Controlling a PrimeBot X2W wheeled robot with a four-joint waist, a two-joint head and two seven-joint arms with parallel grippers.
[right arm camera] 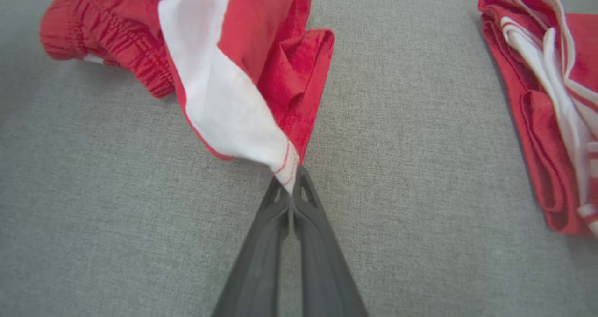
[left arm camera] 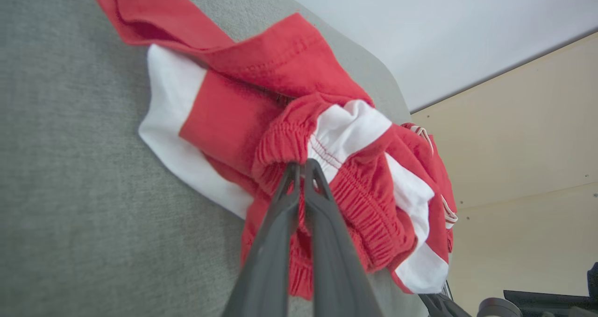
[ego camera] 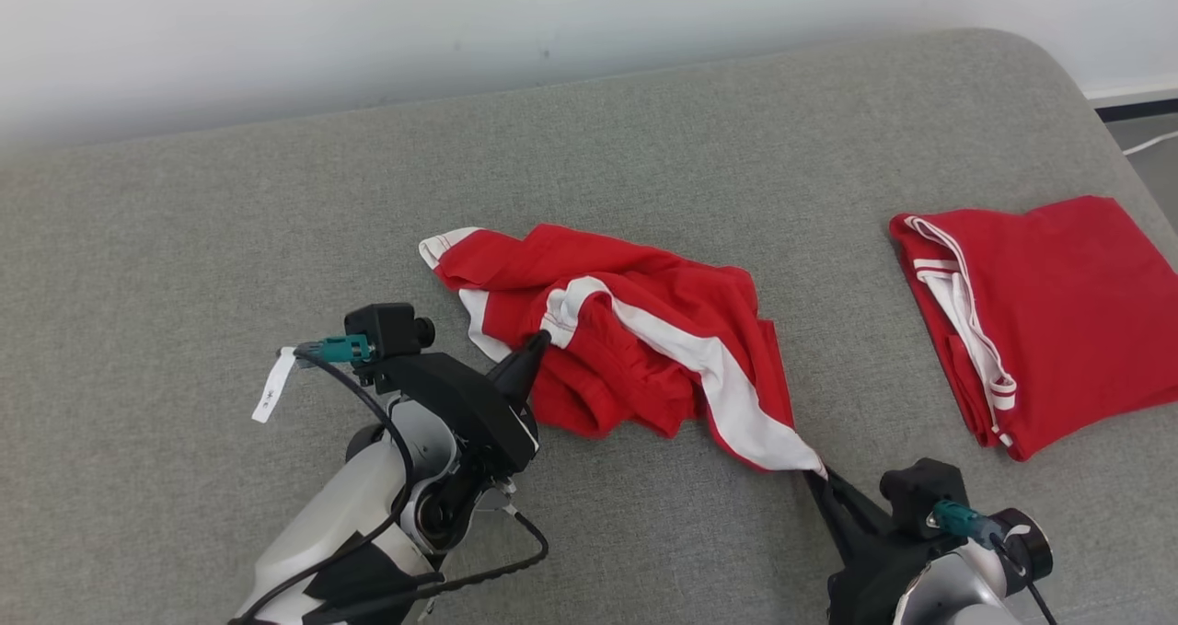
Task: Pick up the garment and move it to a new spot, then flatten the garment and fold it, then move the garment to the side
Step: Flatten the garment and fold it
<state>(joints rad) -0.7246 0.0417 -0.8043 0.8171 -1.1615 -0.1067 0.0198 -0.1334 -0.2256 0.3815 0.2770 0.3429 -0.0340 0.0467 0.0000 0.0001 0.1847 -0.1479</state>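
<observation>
The garment is a crumpled pair of red shorts with white side stripes, lying mid-surface on grey upholstery. My left gripper is shut on its elastic waistband at the heap's left side. In the left wrist view the garment bunches around my left gripper. My right gripper is shut on the white-striped hem corner at the heap's lower right. The right wrist view shows that corner of the garment pinched at my right gripper.
A second red garment, folded flat, lies at the right of the grey cushion; it also appears as the folded garment in the right wrist view. A pale wall rises behind the cushion's far edge. Bare floor lies past the right end.
</observation>
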